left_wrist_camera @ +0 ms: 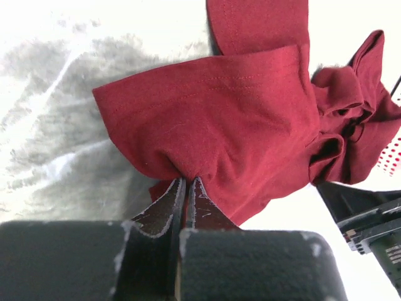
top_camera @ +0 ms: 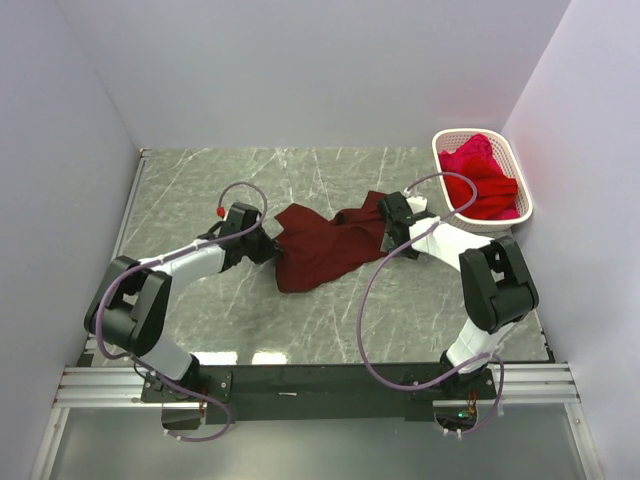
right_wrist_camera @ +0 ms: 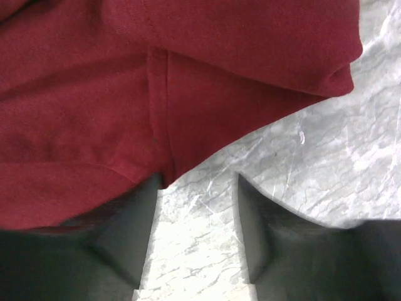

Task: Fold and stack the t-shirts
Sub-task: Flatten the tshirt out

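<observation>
One dark maroon t-shirt [top_camera: 318, 248] lies crumpled mid-way across the marble table [top_camera: 200, 180], between two grippers. The left gripper [left_wrist_camera: 186, 191] is pressed together, pinching the shirt's left edge. The right gripper [right_wrist_camera: 197, 210] stands spread at the shirt's right hem, nothing clamped. One white basket [top_camera: 447, 150], far right, holds bright red t-shirts [top_camera: 485, 180]; their number is indeterminable.

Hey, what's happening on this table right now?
A dark maroon t-shirt lies crumpled on the table. The left gripper is shut on one edge of it; the right gripper is open at the opposite edge, not gripping yet. Brighter red shirts sit in the white basket.
</observation>
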`<state>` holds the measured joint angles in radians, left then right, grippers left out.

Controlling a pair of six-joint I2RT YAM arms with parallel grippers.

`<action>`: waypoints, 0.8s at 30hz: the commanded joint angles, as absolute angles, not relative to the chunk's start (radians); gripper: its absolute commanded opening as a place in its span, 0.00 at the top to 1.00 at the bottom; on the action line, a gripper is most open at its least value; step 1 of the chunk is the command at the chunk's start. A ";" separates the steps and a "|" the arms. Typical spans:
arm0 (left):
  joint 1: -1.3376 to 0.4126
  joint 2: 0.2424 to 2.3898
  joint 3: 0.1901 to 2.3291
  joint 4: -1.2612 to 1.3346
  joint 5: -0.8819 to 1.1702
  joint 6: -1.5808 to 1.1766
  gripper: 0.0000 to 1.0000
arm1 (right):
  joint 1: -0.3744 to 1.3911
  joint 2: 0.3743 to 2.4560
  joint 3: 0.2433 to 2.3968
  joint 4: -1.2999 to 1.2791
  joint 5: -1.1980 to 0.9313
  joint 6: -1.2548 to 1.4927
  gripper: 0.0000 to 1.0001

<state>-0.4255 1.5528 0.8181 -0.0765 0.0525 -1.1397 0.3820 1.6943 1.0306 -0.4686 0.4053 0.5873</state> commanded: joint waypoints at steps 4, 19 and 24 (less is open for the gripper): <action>-0.407 1.508 0.856 -0.103 0.037 -1.085 0.99 | 0.394 1.712 1.035 -0.422 0.425 0.614 0.65; -0.403 1.443 0.848 -0.118 0.041 -1.052 0.99 | 0.405 1.697 1.084 -0.429 0.433 0.640 0.55; -0.403 1.447 0.851 -0.120 0.046 -1.051 0.99 | 0.407 1.733 1.101 -0.436 0.446 0.653 0.55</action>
